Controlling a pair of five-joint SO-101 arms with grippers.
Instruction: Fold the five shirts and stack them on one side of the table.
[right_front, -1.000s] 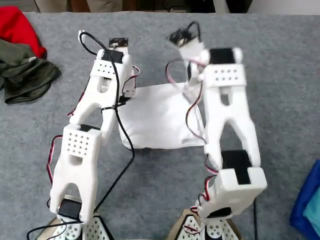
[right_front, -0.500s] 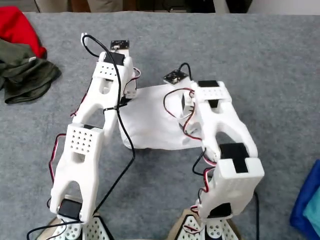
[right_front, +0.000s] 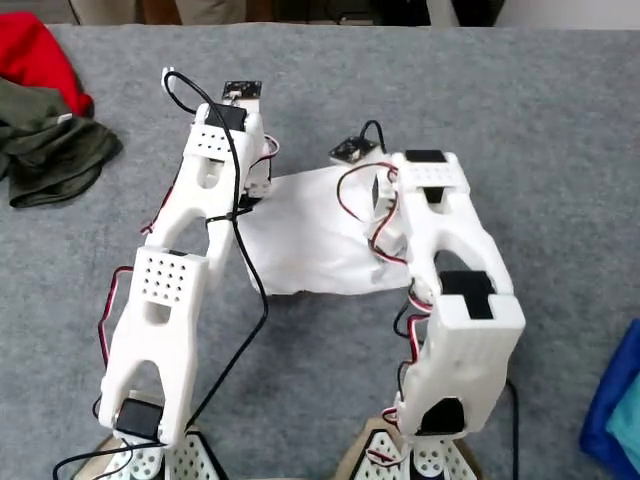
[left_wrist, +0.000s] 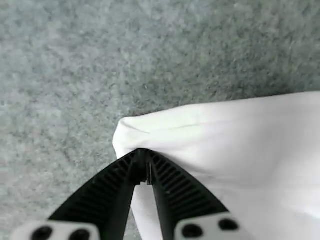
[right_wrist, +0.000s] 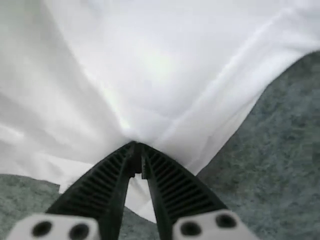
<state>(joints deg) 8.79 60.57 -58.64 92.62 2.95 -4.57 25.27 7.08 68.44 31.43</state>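
- Centrally on the grey bench (right_front: 560, 130) lies the white shirt (right_front: 310, 235), folded down to a rough rectangle with soft creases, its near edge uneven.
- The shirt sits between the two arms; the left arm (right_front: 215, 170) comes down at its far left corner and the right arm (right_front: 430, 210) leans over its right side, hiding that edge in the high view.
- The left jaws are closed, their ribbed black tips pressed together on a rounded, doubled-over corner of the white shirt (left_wrist: 225, 150), with bare grey bench (left_wrist: 75, 60) just beyond that corner.
- The right jaws are closed as well, pinching a gather of the white shirt (right_wrist: 150, 65); creases fan out from the pinch, and a hem runs slantwise past it to where the bench (right_wrist: 280, 150) shows.
- At the far left corner of the bench a red garment (right_front: 35, 55) lies bunched, well apart from the white shirt.
- An olive-green garment (right_front: 55, 145) lies crumpled right against the red one, on its near side.
- At the right edge of the bench, on the near side, part of a blue garment (right_front: 620, 400) shows, cut off by the frame, well apart from both arms.
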